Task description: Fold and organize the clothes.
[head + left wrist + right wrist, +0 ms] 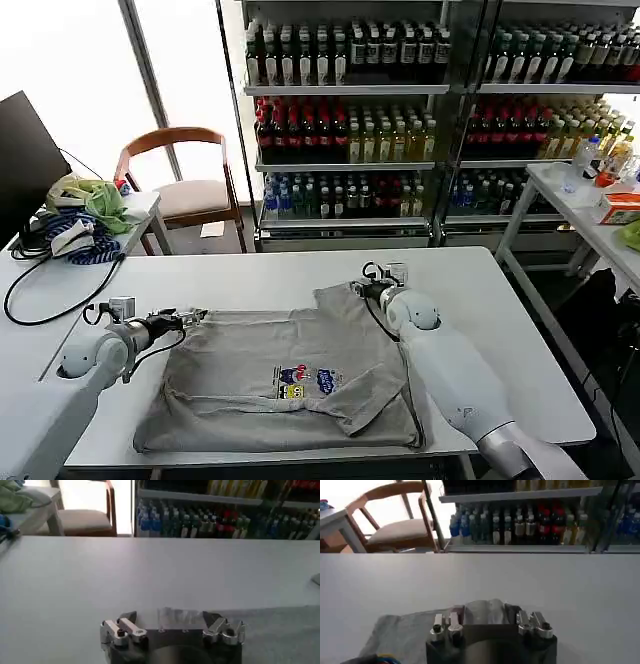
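Observation:
One of the clothes, a light grey shirt (pixel 260 350) with a small multicoloured print (pixel 305 382), lies spread on the white table (pixel 270 272), its near edge rumpled. My left gripper (pixel 192 317) sits low at the shirt's far left corner. In the left wrist view, grey fabric (pixel 280 630) fills the gap of the left gripper (pixel 170 617), which is shut on it. My right gripper (pixel 360 288) is at the far right corner. In the right wrist view, a raised bulge of the shirt (pixel 400 635) is pinched in the right gripper (pixel 486 612).
A wooden chair (pixel 185 170) and shelves of bottles (pixel 350 120) stand beyond the table's far edge. On the left, a side table holds a green-yellow cloth bundle (pixel 100 200), a blue-and-white striped cloth (pixel 70 240) and a dark monitor (pixel 25 160). Another white table (pixel 590 210) stands at the right.

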Motion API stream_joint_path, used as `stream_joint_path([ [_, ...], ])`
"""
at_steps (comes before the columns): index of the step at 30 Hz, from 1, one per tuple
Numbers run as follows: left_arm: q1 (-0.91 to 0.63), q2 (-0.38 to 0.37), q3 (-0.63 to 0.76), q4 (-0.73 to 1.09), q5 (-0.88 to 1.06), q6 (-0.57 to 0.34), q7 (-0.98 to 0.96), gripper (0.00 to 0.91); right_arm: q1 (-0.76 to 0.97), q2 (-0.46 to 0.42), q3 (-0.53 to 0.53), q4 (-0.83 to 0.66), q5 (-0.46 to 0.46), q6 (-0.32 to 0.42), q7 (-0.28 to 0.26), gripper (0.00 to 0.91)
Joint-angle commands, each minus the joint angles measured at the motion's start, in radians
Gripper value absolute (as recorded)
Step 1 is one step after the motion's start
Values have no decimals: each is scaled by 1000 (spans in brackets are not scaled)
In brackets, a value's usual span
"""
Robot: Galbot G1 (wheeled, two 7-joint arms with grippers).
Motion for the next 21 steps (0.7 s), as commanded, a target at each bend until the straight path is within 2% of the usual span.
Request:
stream_joint_path([
  [1, -8, -17, 10, 23, -1, 2, 4, 715, 3, 3, -7, -21, -1, 0, -4, 0],
  [2, -10, -18, 10, 26, -3, 1, 7, 665, 3, 3, -7, -19, -1, 0, -5, 0],
  [3, -11, -19, 10, 27, -6, 1, 7, 494, 3, 3, -6, -17, -1, 0, -5, 0],
  [7, -13, -21, 12, 29, -8, -1, 11, 30, 5, 0, -8, -7, 4, 0, -5, 0],
  [9, -12, -20, 13, 29, -9, -2, 16, 0, 5, 0, -9, -4, 4, 0, -4, 0],
  [21, 19, -6, 0, 17, -7, -11, 30, 0, 6, 4, -5, -7, 1, 1, -4, 0],
])
